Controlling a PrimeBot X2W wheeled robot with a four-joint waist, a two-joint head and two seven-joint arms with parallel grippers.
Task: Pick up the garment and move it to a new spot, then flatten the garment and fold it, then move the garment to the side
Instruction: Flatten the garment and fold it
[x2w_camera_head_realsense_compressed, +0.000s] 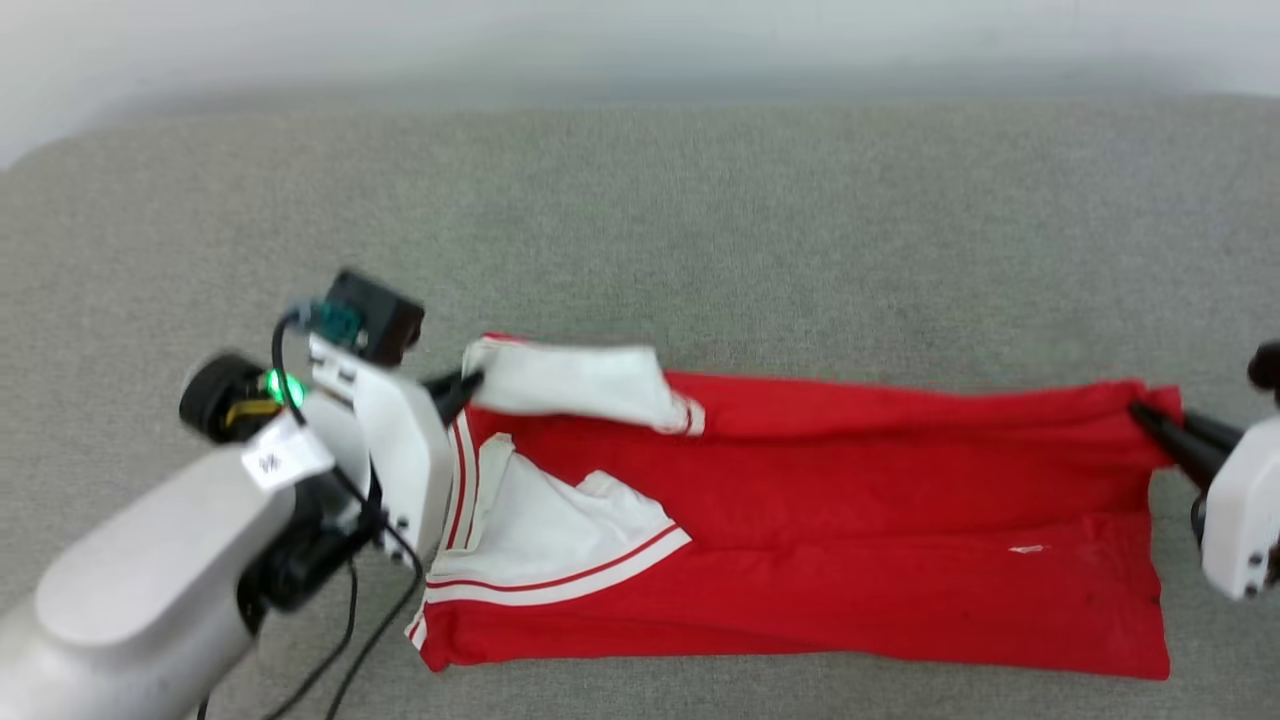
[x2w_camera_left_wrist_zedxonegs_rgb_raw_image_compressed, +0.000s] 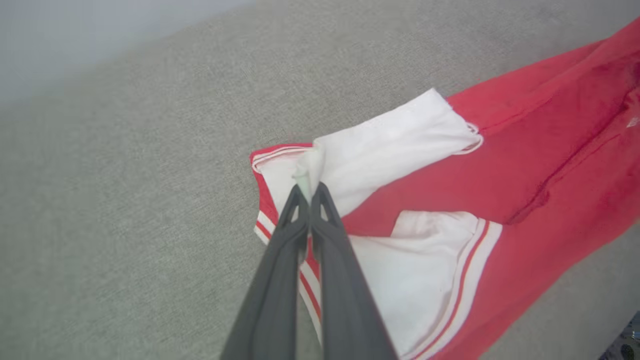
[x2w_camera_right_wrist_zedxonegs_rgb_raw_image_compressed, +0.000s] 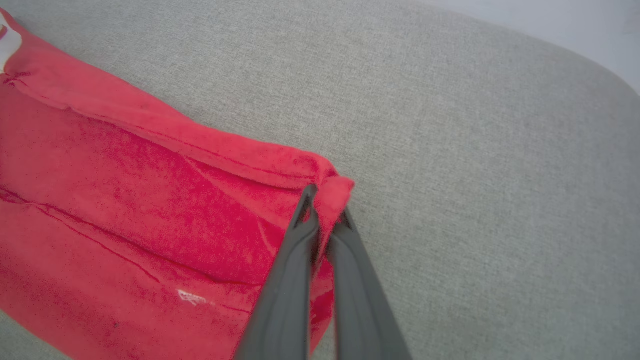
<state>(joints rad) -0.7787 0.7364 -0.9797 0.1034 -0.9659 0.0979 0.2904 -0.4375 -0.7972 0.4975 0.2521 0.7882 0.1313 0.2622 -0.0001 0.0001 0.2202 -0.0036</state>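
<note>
The garment (x2w_camera_head_realsense_compressed: 850, 500), a red T-shirt with white sleeves and striped trim, lies stretched sideways on the grey cloth surface, folded lengthwise. My left gripper (x2w_camera_head_realsense_compressed: 468, 385) is shut on the white sleeve fabric at its far left corner; in the left wrist view the left gripper (x2w_camera_left_wrist_zedxonegs_rgb_raw_image_compressed: 310, 187) pinches a white fold of the garment (x2w_camera_left_wrist_zedxonegs_rgb_raw_image_compressed: 525, 165). My right gripper (x2w_camera_head_realsense_compressed: 1140, 412) is shut on the red hem corner at the far right; in the right wrist view the right gripper (x2w_camera_right_wrist_zedxonegs_rgb_raw_image_compressed: 326, 197) clamps a bunched red corner of the garment (x2w_camera_right_wrist_zedxonegs_rgb_raw_image_compressed: 125, 200).
The grey cloth surface (x2w_camera_head_realsense_compressed: 700, 220) spreads wide beyond the shirt to a pale wall at the back. A black cable (x2w_camera_head_realsense_compressed: 350, 640) hangs under my left forearm near the front edge.
</note>
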